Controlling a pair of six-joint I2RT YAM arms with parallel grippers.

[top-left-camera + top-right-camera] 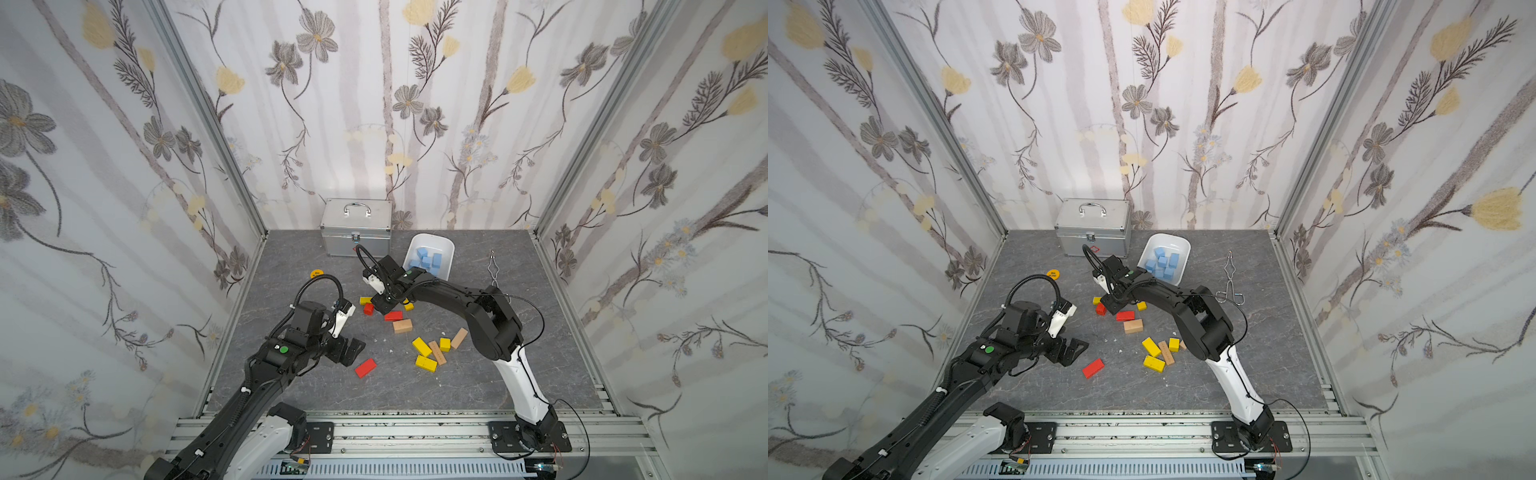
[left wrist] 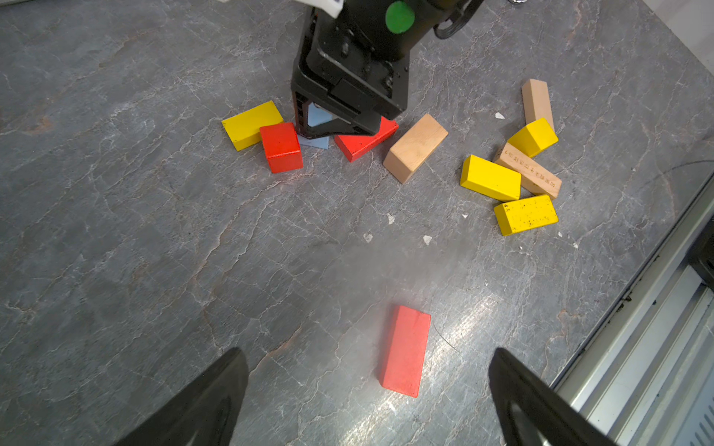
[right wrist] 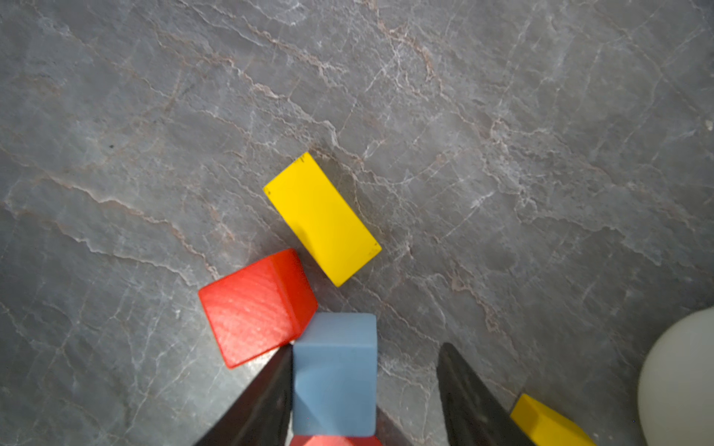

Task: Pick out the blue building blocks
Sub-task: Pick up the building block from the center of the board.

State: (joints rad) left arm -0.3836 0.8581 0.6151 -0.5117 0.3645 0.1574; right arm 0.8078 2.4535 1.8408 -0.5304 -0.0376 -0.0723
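The right gripper [image 3: 366, 347] is reaching down into the cluster of blocks, its jaws partly open around one blue block [image 3: 334, 370]. One finger [image 3: 270, 386] is touching the block's side, while the other is standing clear with bare table [image 3: 502, 193] showing in the gap. The block is sitting square with the fingers and showing two flat matte faces. Whether it is a cube or a short brick cannot be told. A glossy red cube [image 3: 257, 307] is touching its corner, and a yellow brick [image 3: 322, 218] is lying slantwise just beyond.

In both top views the gripper body is hiding this block. The left wrist view is catching only slivers of pale blue [image 2: 315, 142] under the black housing.

The other blue blocks [image 1: 428, 259] are lying jumbled, pointing every way, in a white bowl [image 1: 444, 248] near the back (only the top views show them).

The left gripper [image 2: 369, 349] is hovering with its jaws spread wide and empty, above a red brick [image 2: 405, 351] on the grey marbled surface.
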